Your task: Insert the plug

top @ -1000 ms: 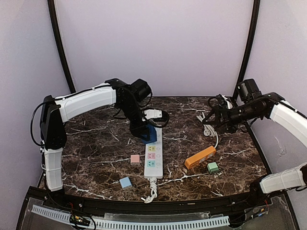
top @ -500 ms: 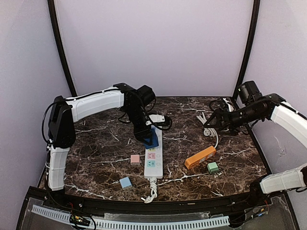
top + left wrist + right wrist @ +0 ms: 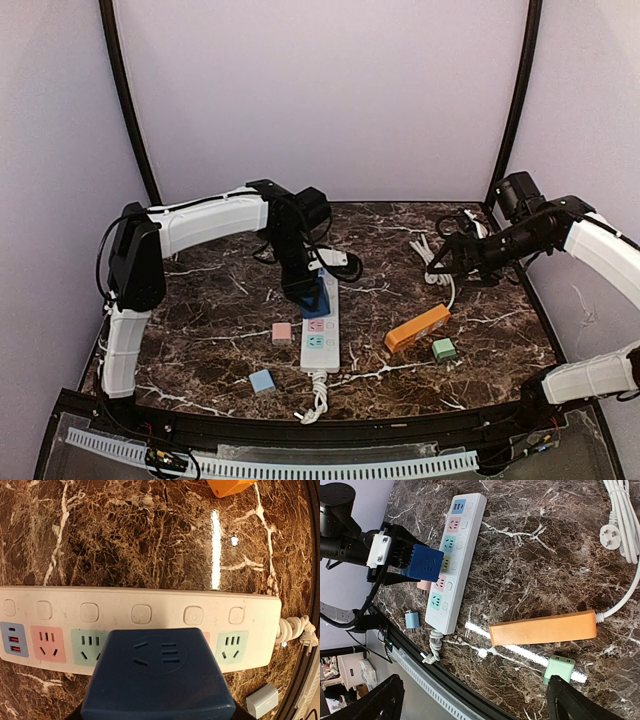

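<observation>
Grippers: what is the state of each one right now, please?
Left gripper: closed on the blue plug.
Right gripper: open, holding nothing.

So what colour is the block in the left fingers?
The block is dark blue, clearest in the left wrist view.

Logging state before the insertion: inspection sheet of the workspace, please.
Surface: dark marble tabletop, glossy, with a glare streak.
Job's things: white power strip lying flat; blue plug over its middle sockets, cannot tell if it is seated.
Clutter: pink cube, light blue cube, green cube, orange block, all loose.
Grippers: left gripper shut on blue plug; right gripper open, holding nothing.
Cables: strip's cord bundled at near end; white cable running to the orange block.
Surroundings: pale walls, black poles.
</observation>
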Motion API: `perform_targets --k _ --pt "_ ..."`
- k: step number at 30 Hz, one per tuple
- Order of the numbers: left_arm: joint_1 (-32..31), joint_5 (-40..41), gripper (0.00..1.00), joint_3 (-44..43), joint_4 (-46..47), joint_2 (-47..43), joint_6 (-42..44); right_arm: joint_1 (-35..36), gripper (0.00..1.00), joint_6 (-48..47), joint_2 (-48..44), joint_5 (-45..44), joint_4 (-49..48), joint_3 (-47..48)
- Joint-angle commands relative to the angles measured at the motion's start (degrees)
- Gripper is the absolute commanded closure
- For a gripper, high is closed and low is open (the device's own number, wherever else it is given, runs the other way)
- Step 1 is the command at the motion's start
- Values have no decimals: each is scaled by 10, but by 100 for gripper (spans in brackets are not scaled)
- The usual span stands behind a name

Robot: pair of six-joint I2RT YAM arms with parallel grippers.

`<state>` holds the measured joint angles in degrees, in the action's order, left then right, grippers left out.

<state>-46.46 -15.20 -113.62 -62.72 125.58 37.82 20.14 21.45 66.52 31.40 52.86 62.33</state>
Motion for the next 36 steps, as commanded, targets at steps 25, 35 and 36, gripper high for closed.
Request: perform_targets --k 25,35,36 --pt "-6 51 99 -41 -20 19 9 -1 1 -38 10 -11 18 1" --pt "-9 45 99 -34 -17 20 6 -1 1 -38 11 -7 18 0" --pt "-10 46 99 -32 -17 20 6 -1 1 -38 11 -6 18 0"
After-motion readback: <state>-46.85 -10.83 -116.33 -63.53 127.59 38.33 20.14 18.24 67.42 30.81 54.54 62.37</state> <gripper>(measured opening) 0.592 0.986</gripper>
